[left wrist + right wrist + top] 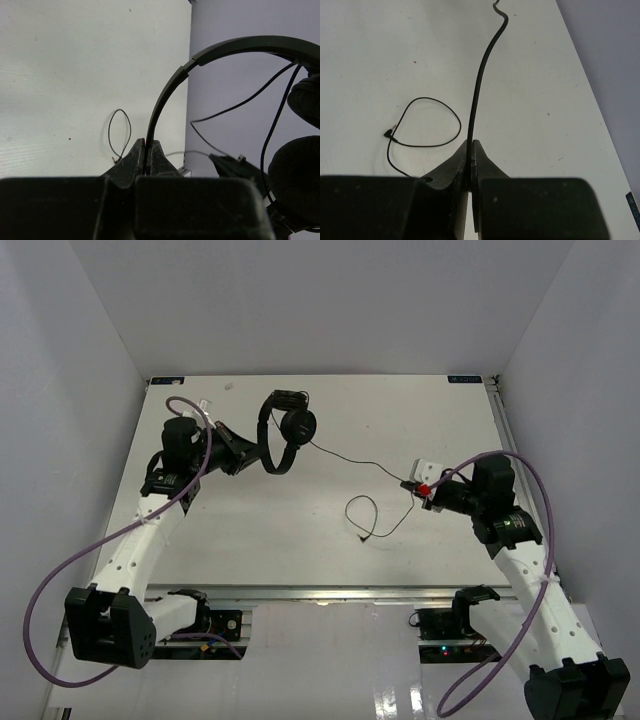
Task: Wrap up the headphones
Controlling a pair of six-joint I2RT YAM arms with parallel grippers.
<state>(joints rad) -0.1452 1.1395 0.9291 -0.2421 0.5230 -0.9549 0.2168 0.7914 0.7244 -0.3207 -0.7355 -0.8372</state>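
Both clenched: left end effector [146,151] on headband [163,97], right end effector [470,148] on cord [478,82].

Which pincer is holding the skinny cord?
The right pincer: it is shut on the thin black cord. The left pincer grips the headphones' headband instead.

White table [280,535] between 3 pale grey walls [300,300]

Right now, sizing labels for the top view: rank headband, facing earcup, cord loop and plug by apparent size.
1. Headband arch, largest.
2. Earcup and cord loop look about alike; I won't rank them.
3. Plug, smallest.
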